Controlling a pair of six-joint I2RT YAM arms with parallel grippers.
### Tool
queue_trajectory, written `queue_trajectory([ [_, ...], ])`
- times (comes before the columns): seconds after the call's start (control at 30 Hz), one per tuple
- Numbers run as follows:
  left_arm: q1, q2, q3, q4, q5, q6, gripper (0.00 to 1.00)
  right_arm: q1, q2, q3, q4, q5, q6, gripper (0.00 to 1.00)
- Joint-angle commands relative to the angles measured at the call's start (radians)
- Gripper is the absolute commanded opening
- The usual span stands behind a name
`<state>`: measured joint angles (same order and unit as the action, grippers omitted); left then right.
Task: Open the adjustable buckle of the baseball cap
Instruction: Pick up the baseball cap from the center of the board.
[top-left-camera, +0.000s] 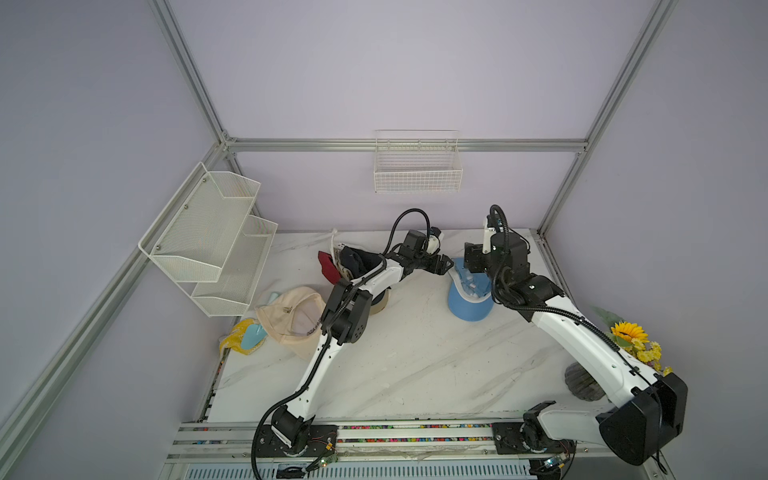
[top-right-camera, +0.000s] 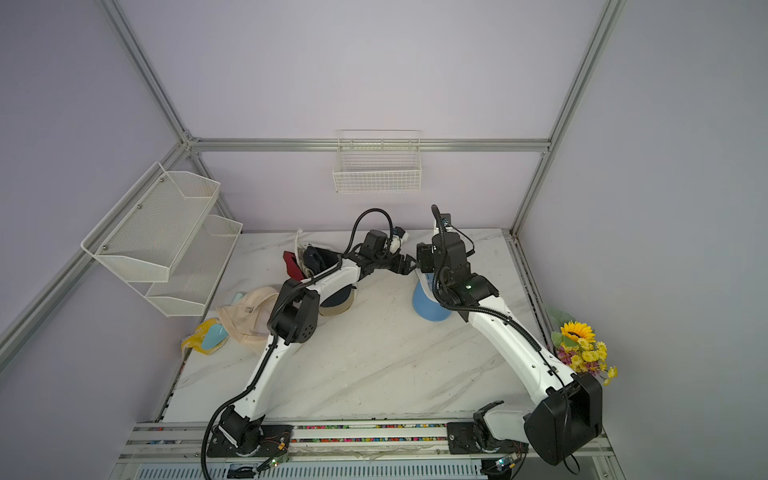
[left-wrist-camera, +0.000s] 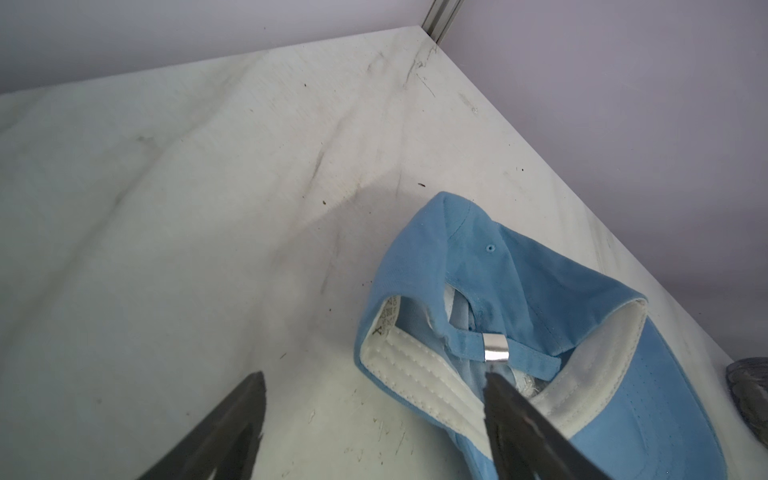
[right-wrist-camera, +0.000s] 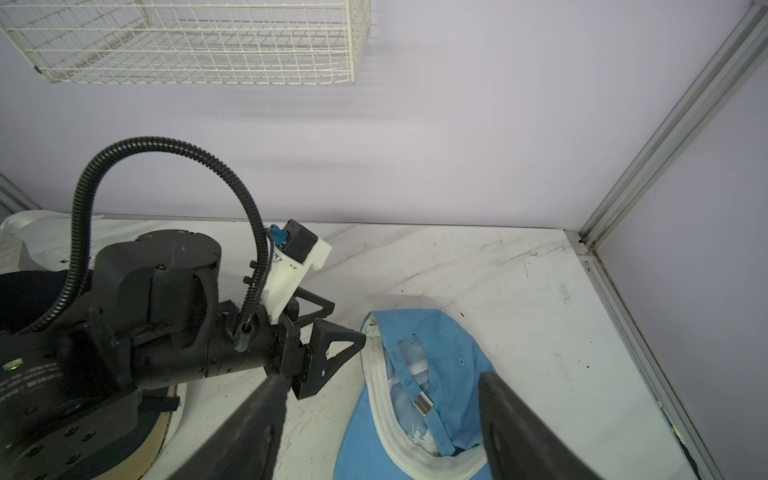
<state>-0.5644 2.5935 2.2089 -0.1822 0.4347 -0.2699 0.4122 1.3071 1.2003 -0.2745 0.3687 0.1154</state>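
A light blue baseball cap (top-left-camera: 469, 305) (top-right-camera: 430, 307) lies upside down at the back right of the table, its white sweatband up. Its blue strap carries a silver buckle (left-wrist-camera: 495, 350) (right-wrist-camera: 423, 405), which is fastened on the strap. My left gripper (top-left-camera: 446, 262) (left-wrist-camera: 374, 376) is open at the cap's rear rim. One fingertip is just short of the buckle and the other is over bare table. My right gripper (top-left-camera: 473, 270) (right-wrist-camera: 380, 376) hangs open above the cap, its fingers either side of the strap and holding nothing.
A beige cap (top-left-camera: 291, 318), a pile of dark and red caps (top-left-camera: 345, 262) and a yellow item (top-left-camera: 245, 336) lie to the left. A sunflower bunch (top-left-camera: 631, 336) stands at the right edge. A wire basket (top-left-camera: 417, 166) hangs on the back wall and mesh shelves (top-left-camera: 212, 237) on the left.
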Motion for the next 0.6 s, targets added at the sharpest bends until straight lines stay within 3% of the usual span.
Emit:
queue_trajectory([
  [0.0, -0.002, 0.020, 0.062, 0.027, 0.053, -0.011, 0.75, -0.008, -0.014, -0.011, 0.035, -0.014, 0.021, 0.75],
  [0.43, -0.017, 0.172, 0.215, 0.078, 0.106, -0.090, 0.72, -0.013, -0.020, -0.043, 0.064, -0.029, 0.033, 0.75],
  [0.5, -0.021, 0.185, 0.216, 0.105, 0.114, -0.109, 0.68, -0.013, -0.021, -0.049, 0.068, -0.029, 0.034, 0.75],
  [0.57, -0.025, 0.198, 0.216, 0.126, 0.118, -0.127, 0.59, -0.014, -0.025, -0.057, 0.072, -0.028, 0.038, 0.74],
])
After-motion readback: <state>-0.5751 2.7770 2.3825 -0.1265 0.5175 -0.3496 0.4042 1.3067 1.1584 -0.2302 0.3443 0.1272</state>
